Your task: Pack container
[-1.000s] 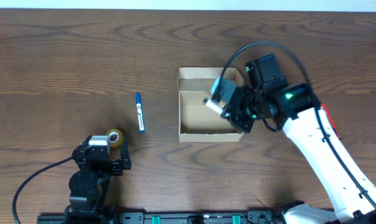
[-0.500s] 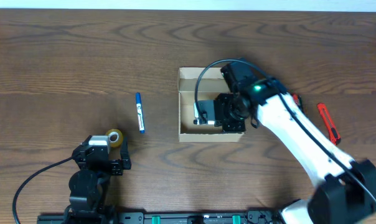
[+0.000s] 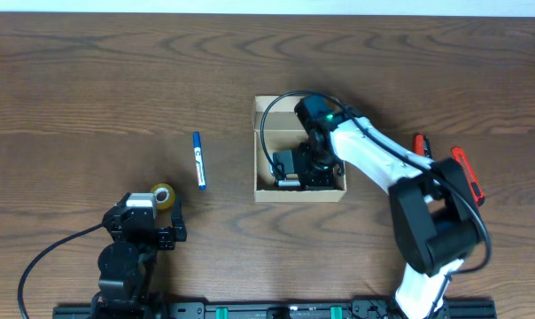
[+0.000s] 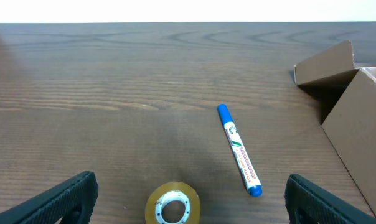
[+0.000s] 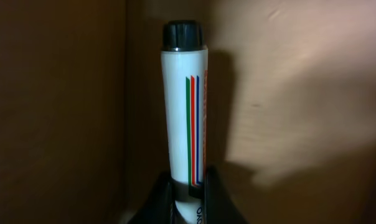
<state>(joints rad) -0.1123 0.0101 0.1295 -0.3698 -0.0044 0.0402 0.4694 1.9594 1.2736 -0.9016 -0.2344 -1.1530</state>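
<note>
The container [image 3: 265,156] is an open tan cardboard box at the table's middle, its flap standing at the far side; its side shows in the left wrist view [image 4: 356,118]. My right gripper [image 3: 290,173] is down inside it, shut on a white marker with a black cap [image 5: 185,106] that lies close to the box wall [image 5: 57,112]. A blue-capped marker [image 3: 198,160] lies left of the box, also seen in the left wrist view [image 4: 239,149]. My left gripper [image 4: 187,202] is open and empty at the near left, over a tape roll [image 4: 172,202].
The yellow tape roll [image 3: 164,194] sits beside the left arm. A red utility knife [image 3: 467,173] and another red item [image 3: 421,143] lie right of the box, partly under the right arm.
My right gripper has swung left and down into the box with the white marker. The left arm has not moved.
</note>
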